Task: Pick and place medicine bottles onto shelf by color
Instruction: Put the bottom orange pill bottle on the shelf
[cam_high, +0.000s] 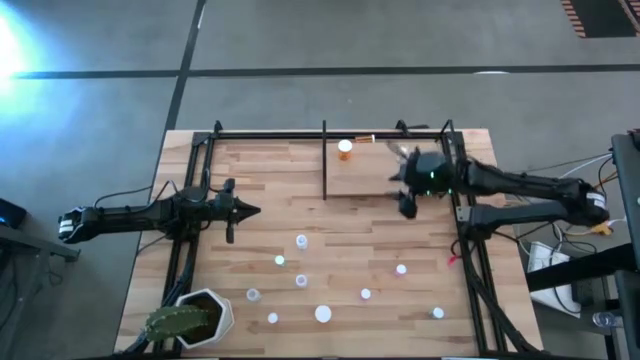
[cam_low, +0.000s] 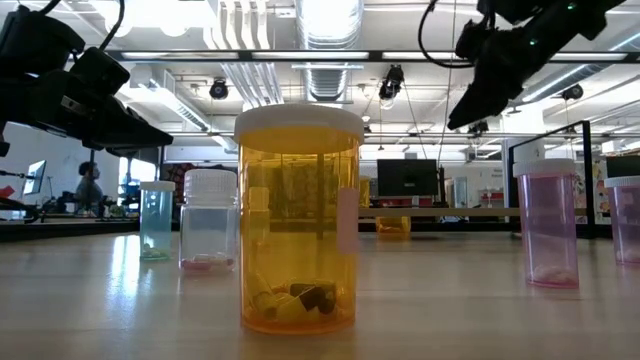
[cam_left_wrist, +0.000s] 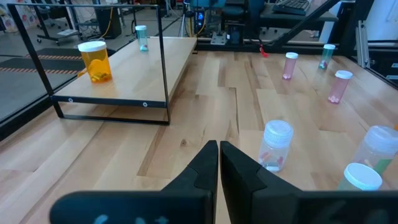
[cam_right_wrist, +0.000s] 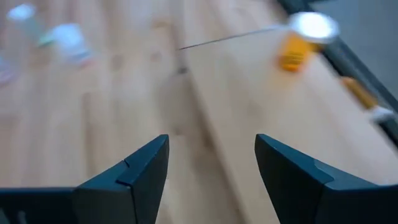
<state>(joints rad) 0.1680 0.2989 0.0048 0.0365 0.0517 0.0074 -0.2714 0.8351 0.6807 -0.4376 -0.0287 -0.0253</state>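
Two arms in view, neither holding anything. My right gripper hangs above the near edge of the shelf, arm reaching in from the right side; its wrist view shows the fingers spread wide with bare wood between them. My left gripper sits out over the left part of the tabletop, arm stretched level, fingers pressed together with only a hairline gap.

Count from the high view: one orange bottle with a white cap stands upright on the shelf near its far edge. Nine small bottles stand scattered on the near half of the tabletop, well apart from one another and from both grippers. Bottle colours are hard to tell from above; the left wrist view shows pink, clear and bluish ones. One potted cactus stands at the near-left corner.
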